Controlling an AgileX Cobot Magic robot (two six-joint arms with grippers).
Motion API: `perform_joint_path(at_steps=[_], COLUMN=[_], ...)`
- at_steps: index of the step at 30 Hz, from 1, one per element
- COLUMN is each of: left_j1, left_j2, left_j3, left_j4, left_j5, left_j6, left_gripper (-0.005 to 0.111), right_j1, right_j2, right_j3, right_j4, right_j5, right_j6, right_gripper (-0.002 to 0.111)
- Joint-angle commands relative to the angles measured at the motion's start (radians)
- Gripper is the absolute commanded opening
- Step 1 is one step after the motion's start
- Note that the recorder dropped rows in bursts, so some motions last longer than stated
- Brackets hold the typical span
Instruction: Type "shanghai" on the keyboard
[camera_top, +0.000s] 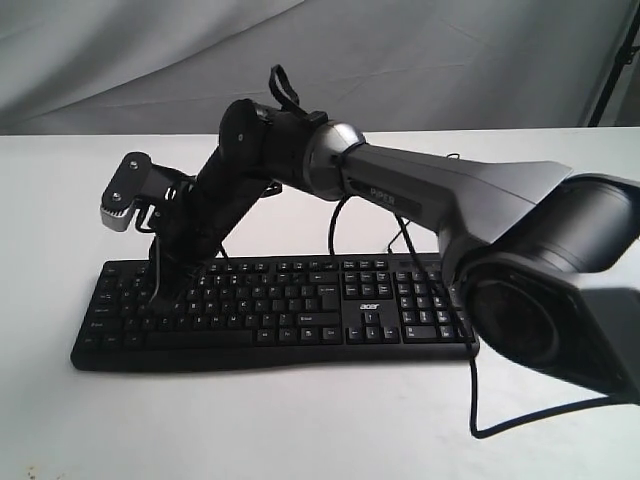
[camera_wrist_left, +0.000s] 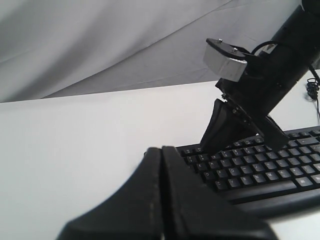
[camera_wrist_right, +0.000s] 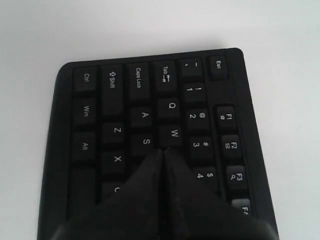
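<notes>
**Right tool** (camera_wrist_right: 164, 156) — its two fingers (camera_wrist_right: 142, 192) are pressed together into one black wedge, with nothing between them. The tip lies at the seam between the S key (camera_wrist_right: 145, 142) and the W key (camera_wrist_right: 174, 133). The wedge hides the keys next along those rows, and we cannot tell whether the tip touches a key cap or hangs just above it. In the exterior view we see the same tool (camera_top: 158, 286) slanting down onto the left part of the keyboard (camera_top: 300, 312). It is carried by the right arm (camera_top: 440, 195), which reaches across from the right foreground. A silver camera block (camera_top: 118, 212) sits just above the tool.

**Left tool** (camera_wrist_left: 161, 170) — likewise closed, its fingers flush along a thin line and holding nothing. In the left wrist view its tip lines up with the keyboard's left end, over the white bench (camera_wrist_left: 75, 150). It is on no key, and it is well apart from the right tool.

**Keyboard** — black and full-size, it lies flat on the bench with its long edge toward the exterior camera. The number pad (camera_top: 430, 300) is at its right end and a white "acer" logo (camera_top: 362, 307) sits above the arrow keys. A black cable (camera_top: 478, 400) loops over the bench by the right end; we cannot tell what it belongs to. A grey cloth (camera_top: 150, 60) hangs behind.
</notes>
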Motion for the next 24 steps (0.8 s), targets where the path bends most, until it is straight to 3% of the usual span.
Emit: perform_joint_path(at_steps=[1,24], left_j1=[-0.004,-0.004], left_j2=[-0.003,-0.003], left_j3=[0.004,0.004], left_j4=[0.001,0.001], left_j5=[-0.005,-0.005], left_j6=[-0.003,-0.003], left_gripper=[0.0,0.0], right_j1=[0.015,0.054], right_j2=[0.005,0.007], right_j3=[-0.009,-0.009], right_j4=[-0.017,-0.062], right_j5=[-0.033,-0.097], right_j6=[0.007,0.039], right_gripper=[0.0,0.0])
